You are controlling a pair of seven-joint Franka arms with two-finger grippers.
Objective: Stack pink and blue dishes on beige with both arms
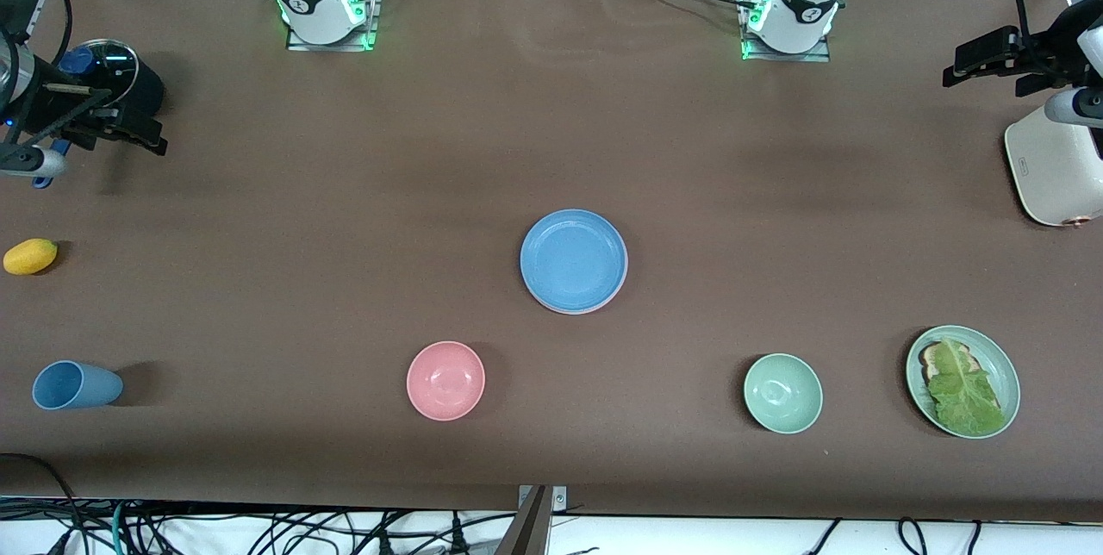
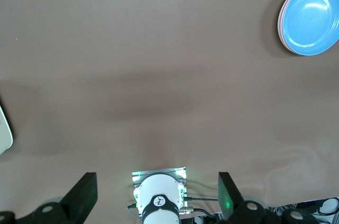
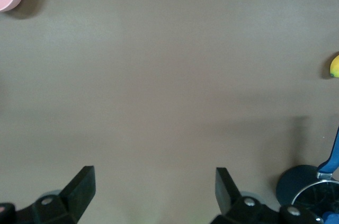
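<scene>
The blue plate (image 1: 573,259) lies at the middle of the table (image 1: 551,124), on top of a stack: a pink rim peeks out beneath it, so the pink plate (image 2: 281,23) appears to sit directly under it. The beige plate is probably at the bottom, though the blue one covers it and I cannot confirm that. Judged from this, the stacking looks finished, or nearly so.

The left gripper (image 2: 157,195) hangs high over the left arm's end of the table, above the white toaster (image 1: 1053,171), its fingers spread wide and empty. The right gripper (image 3: 154,192) hovers over the right arm's end, above a dark pot with a glass lid (image 1: 112,77), likewise spread and holding nothing.

Nearer the front camera sit a pink bowl (image 1: 445,380), a green bowl (image 1: 782,393), a green plate with lettuce (image 1: 962,381), a blue cup (image 1: 76,385) on its side and a lemon (image 1: 30,256).
</scene>
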